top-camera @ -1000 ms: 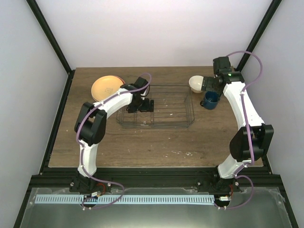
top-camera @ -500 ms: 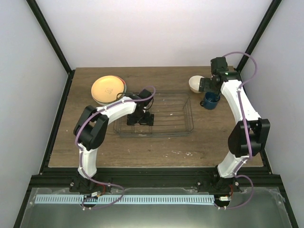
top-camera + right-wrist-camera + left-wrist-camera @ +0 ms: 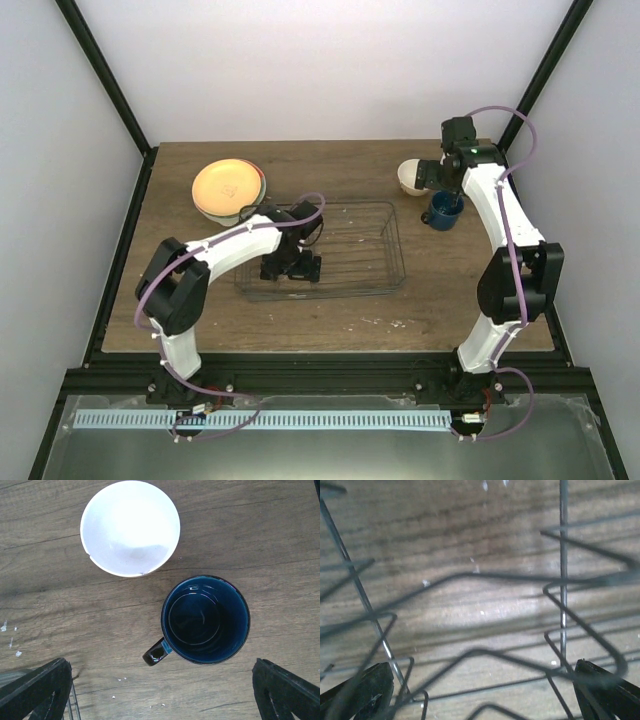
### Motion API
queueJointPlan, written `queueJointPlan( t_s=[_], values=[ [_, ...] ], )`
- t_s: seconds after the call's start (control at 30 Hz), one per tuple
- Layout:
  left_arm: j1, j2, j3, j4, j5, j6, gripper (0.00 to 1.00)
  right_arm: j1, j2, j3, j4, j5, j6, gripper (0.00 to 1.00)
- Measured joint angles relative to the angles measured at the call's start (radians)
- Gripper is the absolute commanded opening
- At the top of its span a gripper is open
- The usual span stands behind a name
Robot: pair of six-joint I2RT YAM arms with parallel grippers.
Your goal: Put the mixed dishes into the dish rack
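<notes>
Left gripper point(image 3: 292, 266) is down inside the dish rack point(image 3: 345, 294), in its left half, jaws spread wide. Its wrist view shows both fingertips point(image 3: 362, 690) at the bottom corners, with bent divider wires point(image 3: 563, 555) running between them over the wood. Can't tell whether either tip touches a wire. Nothing clamped.

Far left, behind the rack and apart from it, a stack of plates sits on the table point(image 3: 200, 310). The orange-yellow plate point(image 3: 228, 186) is on top, face up. A paler rim of a lower plate pokes out on its right side; the lower plates' patterns are hidden.

Rack lies flat mid-table, long side across. The only thing inside its walls is the left gripper. Plates, bowl and mug all sit outside it.

Right of the rack's far corner is the cream bowl point(image 3: 130, 527), upright, inside bare. The dark blue mug point(image 3: 205, 620) is just beside it, nearer and to the right, not touching. It stands upright, mouth up, inside showing only dark glaze, handle pointing toward the rack side.

Right gripper point(image 3: 433, 176) hovers above bowl and mug, looking down at a tilt, jaws wide apart, holding nothing. A few white specks point(image 3: 5, 627) lie on the wood near the rack corner.
</notes>
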Motion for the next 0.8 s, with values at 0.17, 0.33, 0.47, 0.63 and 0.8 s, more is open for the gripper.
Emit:
queueJointPlan(
  t_s=[0.17,0.33,0.47,0.63,0.8],
  values=[
    [-0.038,-0.044,-0.032,-0.021,0.01,-0.002,1.0,0.0,0.005,0.002,0.005,0.001,0.0,1.0],
    [-0.051,-0.075,-0.088,-0.02,0.026,-0.004,1.0,0.0,0.007,0.002,0.005,0.008,0.0,1.0],
    [-0.051,-0.11,-0.139,-0.006,0.04,-0.004,1.0,0.0,0.007,0.006,0.004,0.019,0.0,1.0],
    [-0.051,-0.135,-0.179,-0.002,0.048,-0.004,1.0,0.0,0.007,0.012,-0.001,0.029,0.0,1.0],
    [-0.054,-0.164,-0.209,-0.003,0.051,-0.003,1.0,0.0,0.007,0.026,-0.008,0.034,0.002,1.0]
  ],
)
